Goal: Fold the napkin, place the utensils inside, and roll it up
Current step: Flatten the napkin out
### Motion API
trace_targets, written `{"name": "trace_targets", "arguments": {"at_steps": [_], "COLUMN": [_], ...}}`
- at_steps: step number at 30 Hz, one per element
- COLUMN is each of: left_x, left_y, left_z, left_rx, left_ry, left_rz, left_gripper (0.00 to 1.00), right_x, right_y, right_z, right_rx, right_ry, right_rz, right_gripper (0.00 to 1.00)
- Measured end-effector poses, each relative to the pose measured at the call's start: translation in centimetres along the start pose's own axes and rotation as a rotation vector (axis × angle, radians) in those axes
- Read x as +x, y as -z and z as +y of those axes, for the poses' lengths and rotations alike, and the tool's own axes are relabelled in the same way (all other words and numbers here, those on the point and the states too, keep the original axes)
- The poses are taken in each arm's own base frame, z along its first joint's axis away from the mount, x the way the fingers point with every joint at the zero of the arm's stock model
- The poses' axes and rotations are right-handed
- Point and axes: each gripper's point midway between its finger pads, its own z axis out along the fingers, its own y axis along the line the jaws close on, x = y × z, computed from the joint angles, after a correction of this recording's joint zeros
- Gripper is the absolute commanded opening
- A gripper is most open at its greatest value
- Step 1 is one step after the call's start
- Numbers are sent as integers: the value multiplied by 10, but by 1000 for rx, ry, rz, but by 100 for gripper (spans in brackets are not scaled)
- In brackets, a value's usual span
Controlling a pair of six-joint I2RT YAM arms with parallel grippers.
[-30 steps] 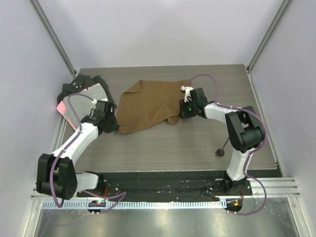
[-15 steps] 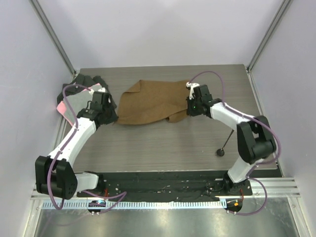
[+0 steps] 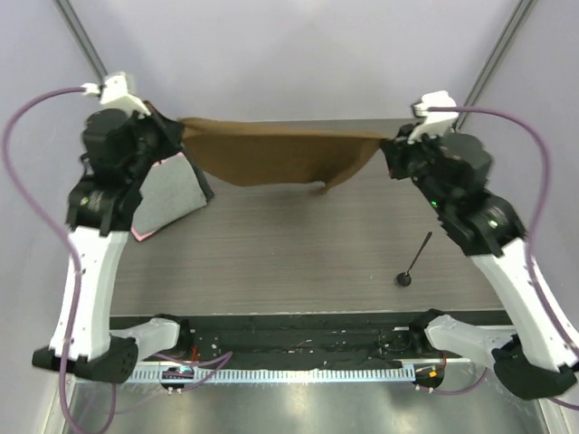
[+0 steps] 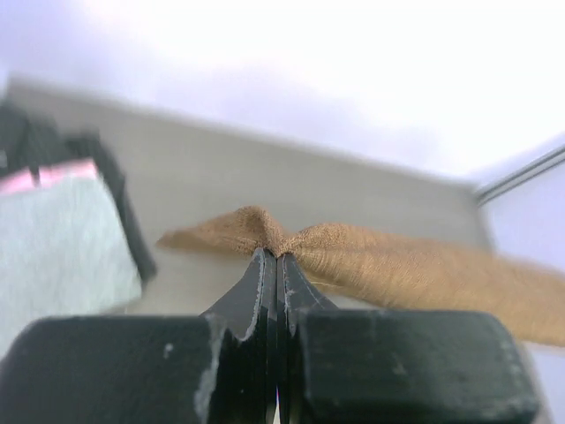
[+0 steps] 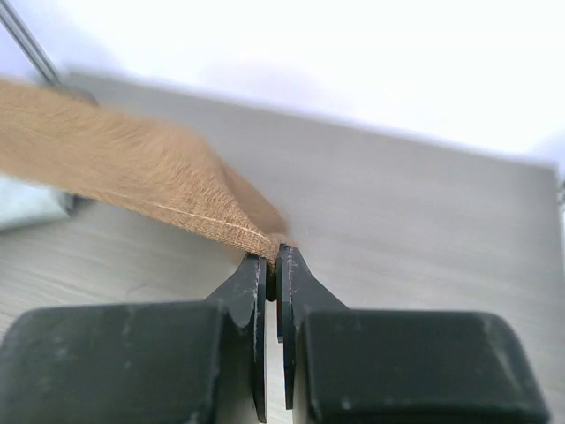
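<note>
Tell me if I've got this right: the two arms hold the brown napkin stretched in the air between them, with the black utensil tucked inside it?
Not quite. The left gripper and right gripper do hold the napkin stretched in the air, but the utensil is not inside it: the top external view shows it lying bare on the table.

Legible markings: none. No text, label, brand, number or sign can be read on the soft brown fabric napkin (image 3: pixel 271 154), slim black utensil (image 3: pixel 417 257), pink-edged grey cloth (image 3: pixel 168 193), grey wood-grain table (image 3: pixel 289 258), left gripper (image 4: pixel 275 256) or right gripper (image 5: pixel 272 258).
</note>
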Motion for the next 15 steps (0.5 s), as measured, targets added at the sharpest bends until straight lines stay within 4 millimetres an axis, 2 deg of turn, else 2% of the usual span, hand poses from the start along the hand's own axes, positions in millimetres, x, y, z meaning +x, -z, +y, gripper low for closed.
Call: {"name": "trace_targets", "arguments": {"at_steps": [1, 4, 7, 10, 12, 13, 15], "left_x": [-16, -62, -87, -98, -98, -96, -90], "left_y": [14, 75, 128, 172, 186, 187, 174], "left_z": [-6, -30, -49, -61, -66, -67, -68], "left_rx": [21, 127, 233, 323, 366, 375, 372], "left_ry": [-1, 7, 7, 3, -1, -2, -5], "left_rz": [-45, -174, -254, -303, -311, -305, -271], "left_gripper": [0, 0, 0, 0, 0, 0, 0], "right_x": [-19, -62, -89, -102, -104, -103, -100], "right_y": [17, 62, 98, 119, 122, 122, 114], "right_z": [0, -3, -1, 3, 3, 2, -4], "right_rx": [-3, -28, -81, -127, -133, -126, -81], "right_ry": [-7, -33, -51, -59, -63, -65, -68], "right_rz": [-46, -152, -226, -260, -261, -253, -231], "right_gripper": [1, 1, 1, 1, 1, 1, 1]}}
